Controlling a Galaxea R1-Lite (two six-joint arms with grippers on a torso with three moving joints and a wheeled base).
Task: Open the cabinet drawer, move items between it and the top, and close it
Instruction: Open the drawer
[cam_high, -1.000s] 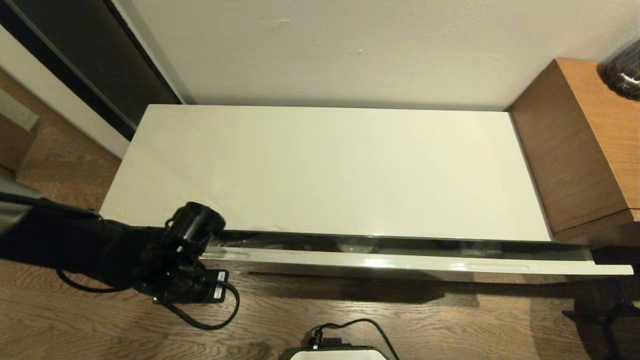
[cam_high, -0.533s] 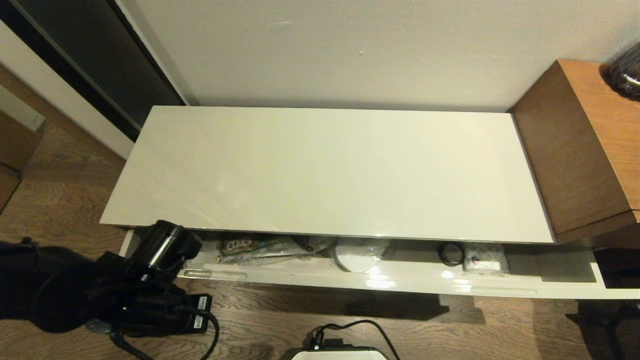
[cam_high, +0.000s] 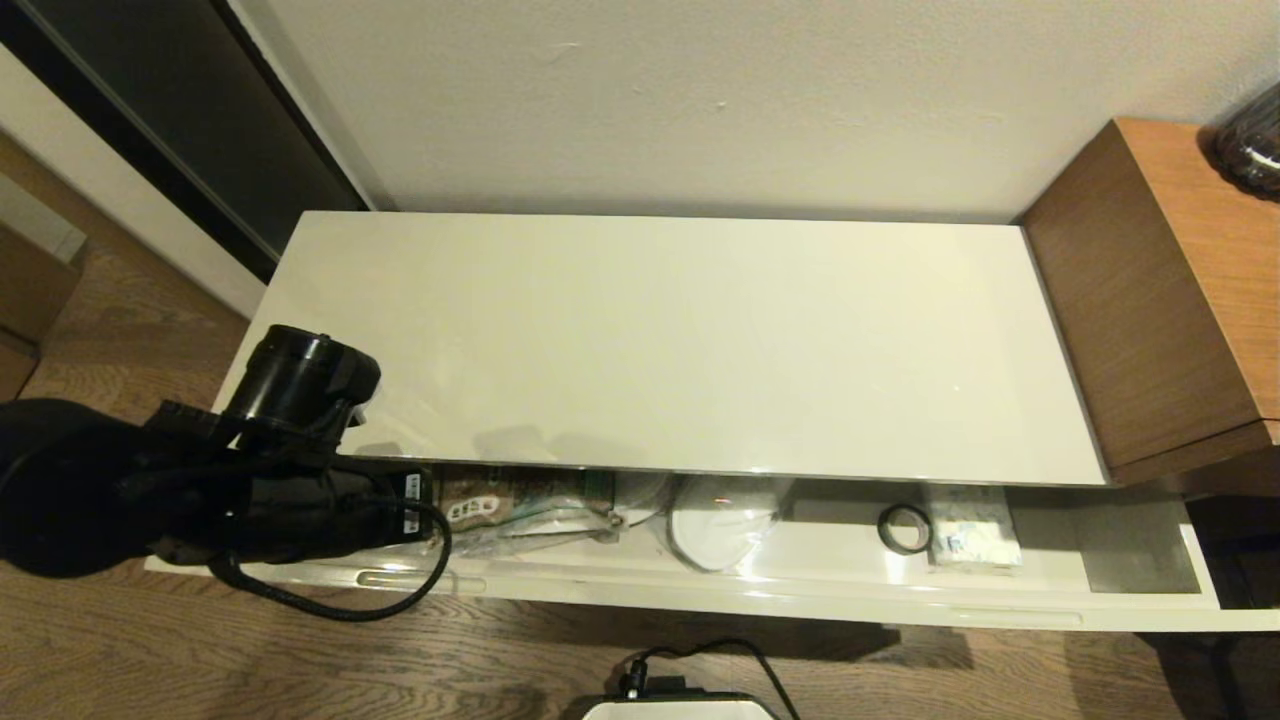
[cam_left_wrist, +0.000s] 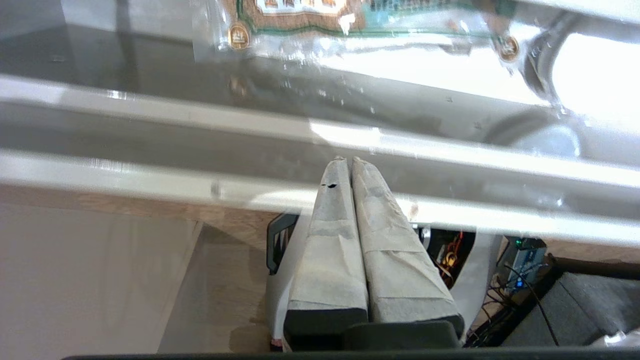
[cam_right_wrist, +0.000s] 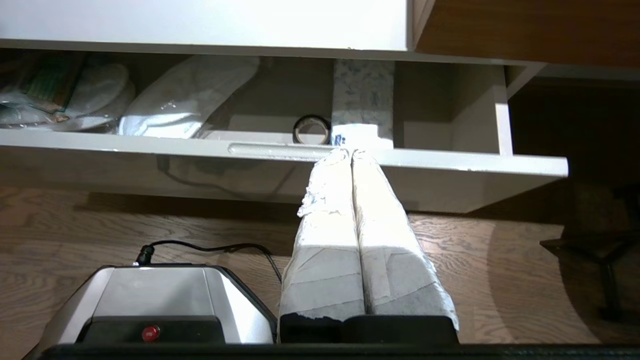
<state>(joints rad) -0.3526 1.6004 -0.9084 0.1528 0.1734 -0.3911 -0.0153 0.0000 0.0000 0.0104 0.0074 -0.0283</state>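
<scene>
Opening step only partly done, judging by the gap; next move likely calls for pulling the drawer further open with the left gripper. Glossy cream slab top (cam_high: 680, 340) across frame centre. Wide shallow cabinet drawer (cam_high: 700, 600) pulled out along lower edge – white glossy base. Left gripper (cam_left_wrist: 348, 165) pinched shut, empty, at drawer's front lip, lower left. Right gripper (cam_right_wrist: 350, 152) shut, parked low. Wrapped white slippers (cam_high: 722, 520) lower centre – not task items. Crinkly brown-green packet (cam_high: 520, 495) left of centre. Soft tissue pack (cam_high: 968, 530) lower right, dark tape ring (cam_high: 904, 527) touching its left side.
</scene>
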